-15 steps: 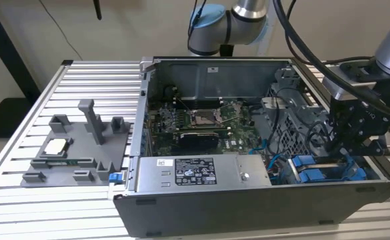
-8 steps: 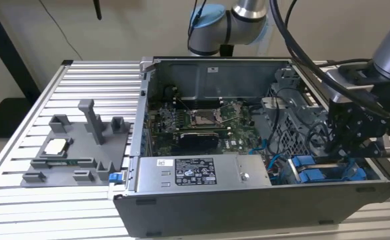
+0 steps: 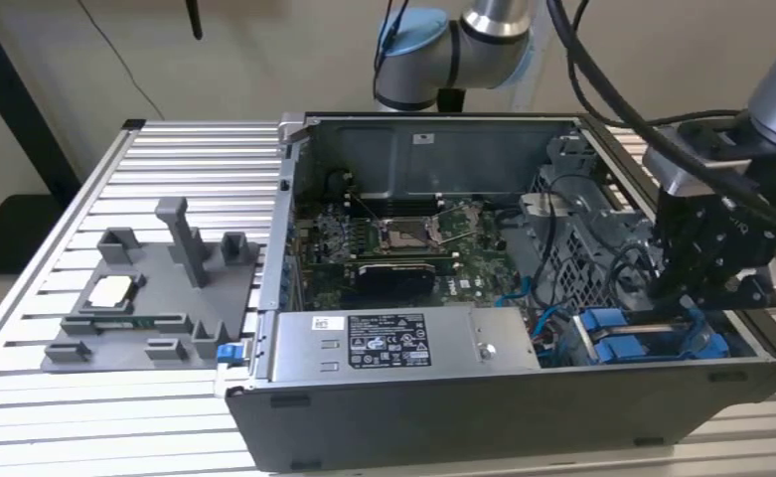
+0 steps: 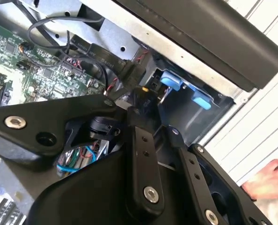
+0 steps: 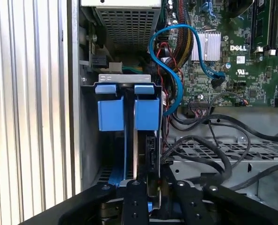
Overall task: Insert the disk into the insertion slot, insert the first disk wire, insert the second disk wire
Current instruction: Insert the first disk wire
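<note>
Disk [image 5: 146,112] seating looks done from where I sit: the drive stands on edge in its blue carrier inside the insertion slot [image 5: 90,154], in the corner of the computer case [image 3: 494,417] at the exterior view's right. The case lies open on the slatted surface [image 3: 162,149]. I have the gripper [image 4: 136,108] lowered into that same corner of the case. In the second wrist view its fingers [image 4: 141,140] converge on a black wire plug [image 4: 142,98], so I read them as pinching it.

What matters is the line-up. In the first wrist view the plug lies straight ahead of the fingers, just beside the disk's thin edge, and its long axis runs the same way as the disk's. I cannot tell whether the plug is fully home. A blue cable [image 5: 176,79] loops inside the case from the board toward the disk. A person's hand [image 4: 270,180] rests outside the case wall.
</note>
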Tool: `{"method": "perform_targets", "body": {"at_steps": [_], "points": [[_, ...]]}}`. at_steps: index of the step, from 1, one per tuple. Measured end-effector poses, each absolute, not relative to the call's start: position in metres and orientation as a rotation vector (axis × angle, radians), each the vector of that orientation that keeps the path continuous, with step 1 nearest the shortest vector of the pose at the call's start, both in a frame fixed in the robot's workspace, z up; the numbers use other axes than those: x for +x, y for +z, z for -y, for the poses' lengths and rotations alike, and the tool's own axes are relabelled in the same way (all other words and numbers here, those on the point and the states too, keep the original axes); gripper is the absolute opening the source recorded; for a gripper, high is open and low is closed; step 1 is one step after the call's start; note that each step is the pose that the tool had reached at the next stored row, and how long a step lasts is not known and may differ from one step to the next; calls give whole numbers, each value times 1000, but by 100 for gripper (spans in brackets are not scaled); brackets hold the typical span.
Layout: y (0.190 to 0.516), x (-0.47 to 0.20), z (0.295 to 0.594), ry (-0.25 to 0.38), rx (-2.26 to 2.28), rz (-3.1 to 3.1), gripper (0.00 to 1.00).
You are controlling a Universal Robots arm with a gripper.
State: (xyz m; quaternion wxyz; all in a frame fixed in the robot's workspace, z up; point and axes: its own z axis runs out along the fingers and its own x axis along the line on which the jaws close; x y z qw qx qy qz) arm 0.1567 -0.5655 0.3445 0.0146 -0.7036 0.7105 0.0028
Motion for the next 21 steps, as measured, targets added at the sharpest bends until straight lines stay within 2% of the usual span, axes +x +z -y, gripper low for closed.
{"method": "perform_targets", "body": {"at_steps": [11, 21], "points": [[390, 157, 565, 9, -2190, -2212, 27], [392, 157, 565, 8, -2190, -2212, 27]]}}
